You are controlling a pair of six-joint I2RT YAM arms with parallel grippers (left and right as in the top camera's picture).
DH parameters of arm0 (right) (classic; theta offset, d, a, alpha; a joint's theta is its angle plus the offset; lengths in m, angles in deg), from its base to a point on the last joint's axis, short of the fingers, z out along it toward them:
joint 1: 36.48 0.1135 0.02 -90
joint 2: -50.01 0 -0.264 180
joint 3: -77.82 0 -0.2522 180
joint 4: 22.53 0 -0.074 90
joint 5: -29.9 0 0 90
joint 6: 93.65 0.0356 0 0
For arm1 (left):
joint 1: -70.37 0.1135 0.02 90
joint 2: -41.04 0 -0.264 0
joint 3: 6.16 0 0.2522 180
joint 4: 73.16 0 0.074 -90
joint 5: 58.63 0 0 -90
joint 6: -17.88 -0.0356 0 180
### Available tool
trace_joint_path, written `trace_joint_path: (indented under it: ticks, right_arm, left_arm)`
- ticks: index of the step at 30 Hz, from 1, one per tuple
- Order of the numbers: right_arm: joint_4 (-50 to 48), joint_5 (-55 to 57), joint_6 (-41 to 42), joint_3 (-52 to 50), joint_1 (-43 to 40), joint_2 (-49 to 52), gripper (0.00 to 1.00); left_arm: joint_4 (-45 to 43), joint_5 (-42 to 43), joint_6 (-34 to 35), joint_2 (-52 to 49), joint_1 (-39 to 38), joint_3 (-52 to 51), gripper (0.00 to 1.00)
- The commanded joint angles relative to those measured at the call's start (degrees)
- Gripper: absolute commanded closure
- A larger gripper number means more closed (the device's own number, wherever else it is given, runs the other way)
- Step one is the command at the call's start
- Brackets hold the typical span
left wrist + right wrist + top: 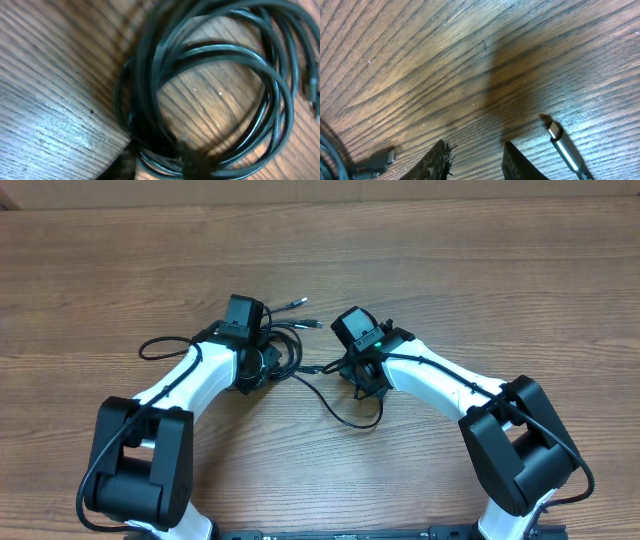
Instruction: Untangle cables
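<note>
Glossy black cables (283,345) lay coiled in round loops on the grained wooden table (500,260), just beside the right gripper (477,162), whose jaws stood apart over bare wood. Its camera caught a silver-tipped plug (564,146) lying diagonally close by. Only the overhead view showed the whole coil. The left gripper (252,363) was over the coil, its grip too blurred to tell.

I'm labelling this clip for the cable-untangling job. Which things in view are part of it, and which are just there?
Part of the job:
coiled black cables
loose cable loop
silver-tipped plug

Just there:
wooden table
thick black cable along the right arm, part of the robot's own wiring
</note>
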Motion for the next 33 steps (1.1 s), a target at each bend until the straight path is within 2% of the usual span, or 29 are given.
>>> trace_joint_path:
  ticks: [1, 3, 5, 6, 7, 8, 9, 10, 11, 12, 15, 17, 19, 20, 24, 33]
  right_arm:
    - [-0.22, 1.05, 0.02, 0.07, 0.04, -1.07, 0.67]
    - [-0.31, 1.05, 0.0, 0.07, 0.04, -1.07, 0.78]
    - [-1.4, 1.01, -3.04, 0.07, 0.04, -1.07, 0.82]
    - [-2.86, 0.35, -6.88, 0.07, 0.04, -1.07, 0.69]
    - [-4.13, -2.08, -10.97, 0.09, 0.04, -1.09, 0.29]
    - [-6.86, -9.75, -19.08, 0.15, -0.28, -1.09, 0.12]
    - [-10.27, -21.24, -25.66, 0.15, -1.33, -1.09, 0.12]
    - [-12.44, -29.0, -27.76, 0.15, -2.36, -1.09, 0.12]
    - [-14.19, -34.88, -28.52, 0.15, -3.65, -1.09, 0.11]
    - [-14.58, -35.78, -27.56, 0.15, -4.39, -1.09, 0.09]
    - [-14.8, -33.2, -19.19, 0.11, -5.53, -1.09, 0.1]
    - [-16.41, -31.93, -17.79, 0.11, -5.27, -1.07, 0.11]
    - [-18.86, -28.06, -17.46, 0.11, -4.22, -1.07, 0.15]
    - [-19.12, -25.03, -16.04, 0.11, -4.13, -1.05, 0.18]
    - [-21.97, -24.26, -16.26, 0.11, -4.0, 1.01, 0.21]
    - [-25.11, -25.11, -16.98, 0.09, -3.69, 6.36, 0.3]
  left_arm:
    - [-0.59, -0.26, -1.68, -1.46, -0.09, -0.26, 0.91]
    - [-0.33, 0.17, -7.56, -1.22, 0.02, 1.66, 0.96]
    - [0.24, 1.99, -15.93, -1.22, 0.02, 4.0, 0.96]
    - [0.92, 3.1, -19.15, -1.22, 0.02, 5.07, 0.96]
    - [1.97, 5.05, -22.62, -1.22, 0.02, 6.49, 0.96]
    - [3.34, 7.04, -25.09, -1.22, 0.02, 7.98, 0.96]
    - [5.75, 9.55, -27.19, -1.22, 0.04, 10.12, 0.96]
    - [6.56, 9.66, -27.43, -1.22, 0.04, 10.84, 0.96]
    - [7.78, 9.94, -27.41, -1.22, 0.02, 11.96, 0.96]
    - [7.8, 11.23, -27.43, -1.22, 0.02, 11.96, 0.96]
    - [7.65, 13.94, -29.55, -1.22, 0.02, 11.93, 0.96]
    - [8.81, 10.12, -29.44, -1.25, 0.02, 11.93, 0.84]
    - [11.02, 0.13, -23.3, -1.57, -0.2, 11.5, 0.72]
    - [11.04, -1.03, -22.12, -2.43, -0.2, 11.43, 0.68]
    - [8.96, -0.85, -20.44, -6.78, -0.2, 11.43, 0.72]
    - [4.92, -0.35, -20.24, -7.26, -0.09, 11.45, 0.77]
